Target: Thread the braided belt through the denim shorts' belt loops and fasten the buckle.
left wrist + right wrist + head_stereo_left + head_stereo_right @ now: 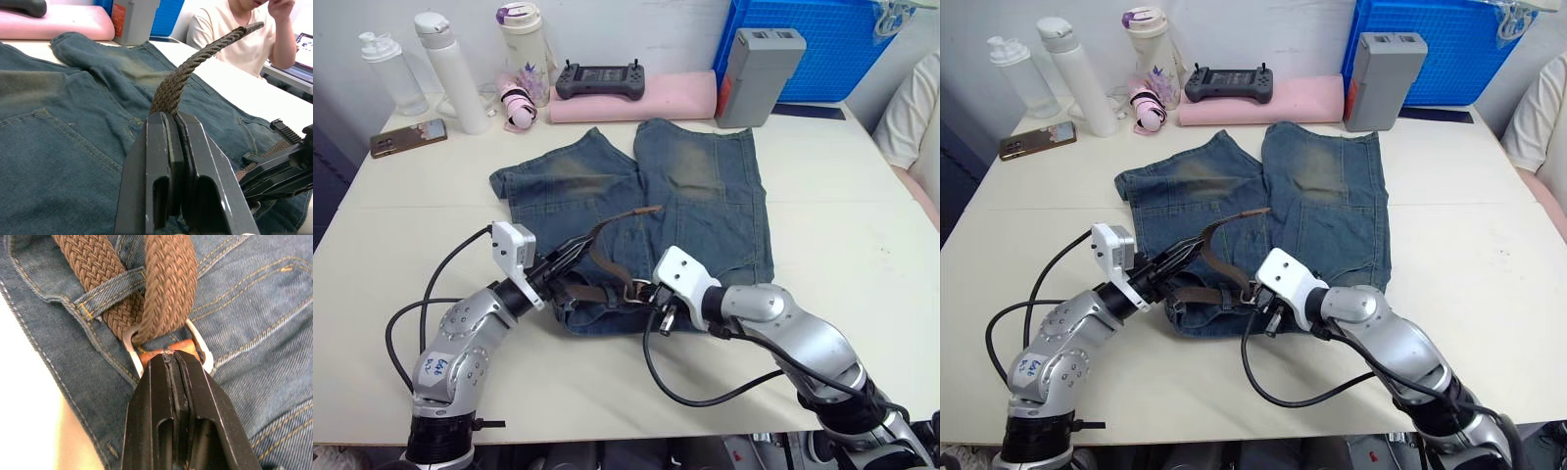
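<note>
Flat on a white table (862,245), faded blue-grey denim shorts (705,206) with yellowish worn patches on both legs, waistband toward the near edge, legs pointing toward the far side. Along that waistband, a long dark brown woven braided belt (592,257), passing under a short denim belt loop (110,290) and through a small silver rectangular buckle (203,350), then rising in an arch over the shorts with its flat tip (644,210) hanging free above the denim. Left gripper (570,253) with its two black fingers clenched on the belt's free stretch, holding the strap up off the fabric. Right gripper (171,360) pinched tight at the buckle, fingertips pressed together on the tan leather piece just behind the metal frame, low against the waistband. Beyond the shorts at the far edge: a pink foam pad (636,103) with a dark handheld controller (600,79) on it, a grey box (759,73), a blue plastic crate (832,44), white bottles (450,69) and a phone (408,137). At the right edge, a person in a pale shirt (915,108)
</note>
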`<action>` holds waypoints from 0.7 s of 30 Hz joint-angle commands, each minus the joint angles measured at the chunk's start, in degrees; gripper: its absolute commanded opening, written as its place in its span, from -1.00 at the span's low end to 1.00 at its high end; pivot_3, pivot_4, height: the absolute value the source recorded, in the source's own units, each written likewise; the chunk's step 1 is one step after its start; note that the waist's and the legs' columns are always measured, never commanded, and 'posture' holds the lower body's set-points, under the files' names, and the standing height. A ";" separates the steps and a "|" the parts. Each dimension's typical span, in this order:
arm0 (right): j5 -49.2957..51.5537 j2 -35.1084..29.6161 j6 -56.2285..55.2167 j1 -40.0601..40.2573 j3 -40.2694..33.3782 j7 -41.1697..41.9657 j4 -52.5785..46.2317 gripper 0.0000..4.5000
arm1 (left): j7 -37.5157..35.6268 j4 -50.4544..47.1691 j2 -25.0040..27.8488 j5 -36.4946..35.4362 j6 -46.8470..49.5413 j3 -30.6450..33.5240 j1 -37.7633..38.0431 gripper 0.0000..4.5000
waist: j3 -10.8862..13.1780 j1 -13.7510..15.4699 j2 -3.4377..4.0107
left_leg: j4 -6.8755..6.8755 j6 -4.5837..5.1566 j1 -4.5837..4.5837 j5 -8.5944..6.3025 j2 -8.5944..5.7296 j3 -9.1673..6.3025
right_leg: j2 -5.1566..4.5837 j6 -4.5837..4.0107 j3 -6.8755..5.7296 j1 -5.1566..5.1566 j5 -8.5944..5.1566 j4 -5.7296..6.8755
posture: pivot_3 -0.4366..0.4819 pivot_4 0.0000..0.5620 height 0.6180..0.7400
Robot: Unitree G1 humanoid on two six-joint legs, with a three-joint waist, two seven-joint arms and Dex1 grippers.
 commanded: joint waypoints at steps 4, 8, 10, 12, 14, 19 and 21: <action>-1.25 2.13 -0.49 -4.56 4.58 -0.12 0.73 -0.99 | -0.59 -3.00 0.59 -0.72 -0.28 -1.08 -0.65 -1.00 | 0.00 -0.25 0.00 | 0.00 0.00 0.00 0.00 0.00 -0.01 | 0.00 0.00 -0.01 0.00 0.00 0.00 | -0.05 -0.47 0.57; -1.36 0.66 0.19 -4.79 5.84 0.96 1.22 -0.99 | -1.00 -2.42 1.25 -0.71 -0.23 -0.99 -1.11 -1.00 | 0.00 -0.91 0.00 | -0.02 0.00 -0.01 0.00 0.00 -0.03 | 0.00 0.00 -0.02 0.00 0.00 0.00 | -0.05 -0.47 0.57; -1.54 0.07 -0.15 -4.67 5.42 1.14 1.48 -0.99 | -1.10 -2.39 1.47 -0.76 -0.21 -0.95 -1.14 -1.00 | 0.00 -0.89 0.00 | -0.03 0.00 -0.01 0.00 0.00 -0.02 | 0.00 0.00 -0.02 0.00 0.00 0.00 | -0.05 -0.47 0.57; -0.43 -1.14 -0.18 -4.92 1.37 1.86 0.57 -0.99 | -1.45 -2.57 2.32 -0.81 -0.20 -0.27 -0.51 -1.00 | 0.00 -0.88 0.00 | -0.03 0.00 -0.01 0.00 0.00 -0.03 | 0.00 0.00 -0.02 0.00 0.00 0.00 | -0.05 -0.47 0.57; 0.79 -2.26 0.30 -5.18 -1.73 2.76 -0.72 -0.99 | -1.86 -2.70 3.27 -0.63 -0.49 0.51 0.54 -1.00 | 0.00 -0.82 0.00 | -0.03 0.00 -0.02 0.00 0.00 -0.03 | 0.00 0.00 -0.02 0.00 0.00 -0.01 | -0.05 -0.47 0.57; 4.41 -2.35 1.99 -5.41 -6.09 3.97 -3.06 -0.99 | -3.11 -3.09 5.64 0.11 -2.27 2.48 4.99 -1.00 | 0.00 -0.92 0.00 | -0.08 -0.01 -0.02 -0.01 0.03 -0.03 | 0.00 -0.01 -0.03 -0.03 0.00 -0.03 | -0.05 -0.47 0.57; 5.11 -2.00 2.26 -5.38 -6.39 3.99 -3.01 -0.99 | -3.37 -2.94 6.01 0.16 -2.92 2.84 6.01 -1.00 | 0.00 -0.93 0.00 | -0.08 -0.01 -0.02 -0.01 0.04 -0.02 | 0.01 -0.01 -0.03 -0.03 0.00 -0.04 | -0.05 -0.47 0.57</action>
